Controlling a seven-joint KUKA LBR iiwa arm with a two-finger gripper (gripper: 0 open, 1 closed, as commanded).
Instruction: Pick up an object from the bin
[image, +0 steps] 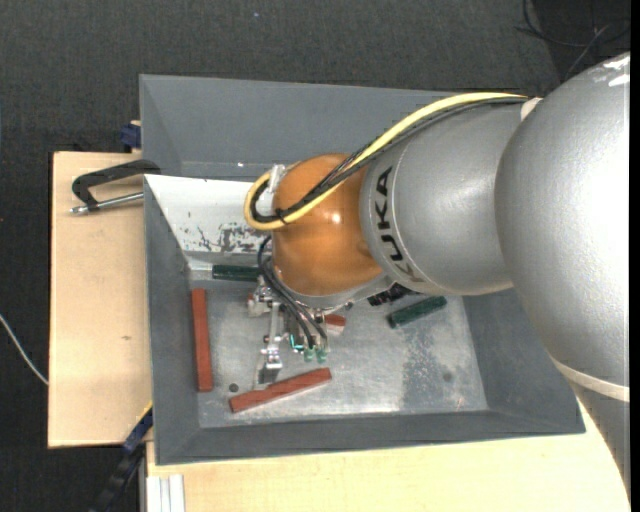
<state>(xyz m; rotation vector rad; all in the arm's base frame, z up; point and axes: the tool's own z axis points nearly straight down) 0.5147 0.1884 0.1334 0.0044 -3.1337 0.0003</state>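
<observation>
**Pincer low over the bin floor, just above a slanted red-brown stick**

The pincer (289, 350) hangs down from the orange cover (315, 235) at the end of the grey arm (470, 210), with a yellow cable (440, 105) looping over the cover. It is low inside the grey bin (300, 120), close to the floor. Its metal parts overlap from this angle, so I cannot tell whether it is released or clenched, and nothing can be seen grasped in it.

The thing nearest to it is a slanted red-brown stick (280, 390). It lies flat on the floor just below the pincer's tip in the view, and its higher end points toward the view's right. I cannot tell whether the tip touches it.

A second red-brown stick (201, 340) lies well apart to the view's left of the pincer, running lengthwise along the bin's side. A dark green pen (235, 271) lies above and to the left of the pincer, beside the orange cover's edge. A small red piece (336, 322) sits just to the right of the pincer, partly under the cover. Further right, a second green pen (417, 311) lies tilted on the floor, clear of the pincer.
</observation>
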